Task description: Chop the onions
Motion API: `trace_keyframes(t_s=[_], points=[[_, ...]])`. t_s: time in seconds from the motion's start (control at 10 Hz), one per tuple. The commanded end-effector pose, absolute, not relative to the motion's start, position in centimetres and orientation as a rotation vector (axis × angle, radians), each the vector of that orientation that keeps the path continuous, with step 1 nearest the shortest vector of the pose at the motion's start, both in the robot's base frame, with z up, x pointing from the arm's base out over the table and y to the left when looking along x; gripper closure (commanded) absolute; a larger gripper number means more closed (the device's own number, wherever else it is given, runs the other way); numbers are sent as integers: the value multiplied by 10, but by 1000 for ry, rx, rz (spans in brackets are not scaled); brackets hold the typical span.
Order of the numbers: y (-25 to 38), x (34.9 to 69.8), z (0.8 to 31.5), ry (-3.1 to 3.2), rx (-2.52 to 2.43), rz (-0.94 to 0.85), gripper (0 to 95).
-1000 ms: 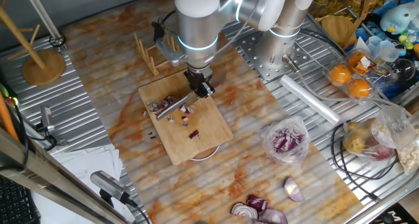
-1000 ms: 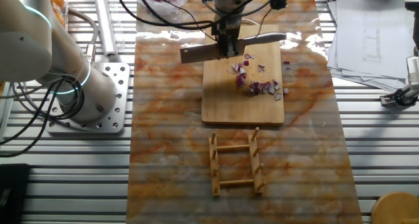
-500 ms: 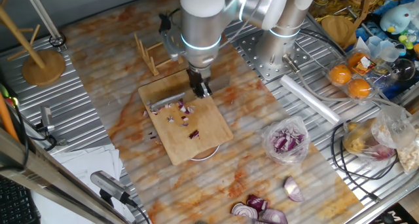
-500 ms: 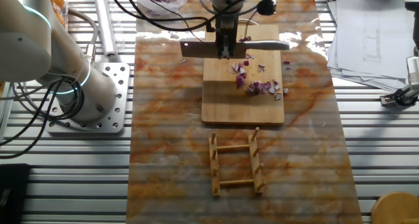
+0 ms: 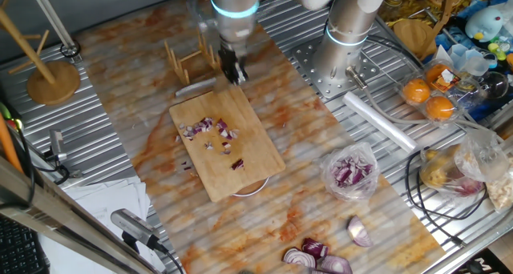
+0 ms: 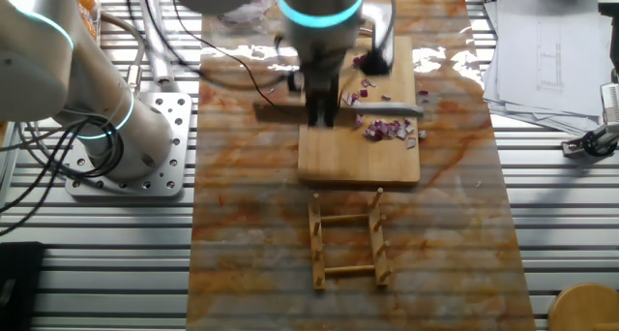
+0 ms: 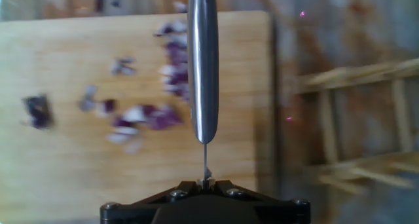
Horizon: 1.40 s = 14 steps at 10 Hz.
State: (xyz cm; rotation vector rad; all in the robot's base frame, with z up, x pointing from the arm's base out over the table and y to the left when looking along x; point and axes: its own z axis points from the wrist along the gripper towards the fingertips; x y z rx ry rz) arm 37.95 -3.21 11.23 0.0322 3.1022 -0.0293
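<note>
Gripper [image 5: 233,72] clamped on knife [image 5: 196,86], raised at board [image 5: 256,158] far edge; onions [image 5: 210,130] heaped mid-board, bits strewn toward near edge; risk: misaligned downstroke misses heap, flicks bits off board.

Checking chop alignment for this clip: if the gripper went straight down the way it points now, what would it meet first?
Probably the knife it holds would land on the cutting board, on a bare part beside the onions. The gripper itself touches nothing; height is unclear.
</note>
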Motion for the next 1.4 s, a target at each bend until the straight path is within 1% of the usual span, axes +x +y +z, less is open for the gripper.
trace_keyframes(t_s=[0.1,0.5,0.7,0.9,1.1,1.3,1.4], points=[[-70,379,114,3115,-105,26,950],[-70,379,114,3123,84,-44,950],[-70,379,114,3117,42,-92,950],[-72,379,114,3121,-60,-103,950],[-83,380,122,3116,-112,-121,950],[-93,387,140,3131,-145,-120,950],[-96,389,144,3131,-164,-128,950]])
